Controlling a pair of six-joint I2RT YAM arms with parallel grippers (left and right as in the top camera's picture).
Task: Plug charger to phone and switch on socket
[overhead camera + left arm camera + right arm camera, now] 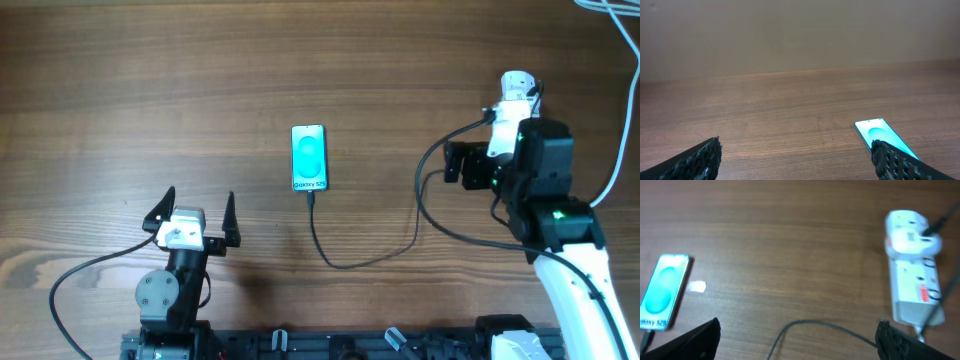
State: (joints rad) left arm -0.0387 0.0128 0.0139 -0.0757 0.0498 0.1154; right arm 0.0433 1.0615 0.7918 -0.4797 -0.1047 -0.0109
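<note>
Notably, with both your left pincer (199,200) and right pincer (797,340) released and empty, the light, stiff socket (914,282) on the table (150,90) by your right arm looked apt to skid, so its red switch (923,295) wanted a straight-down press, the limp charger (807,322) reaching the phone (309,158).

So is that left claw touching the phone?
Apart. The overhead view shows bare table between the left gripper and the phone. The gripper's fingers are spread open with nothing between them.
</note>
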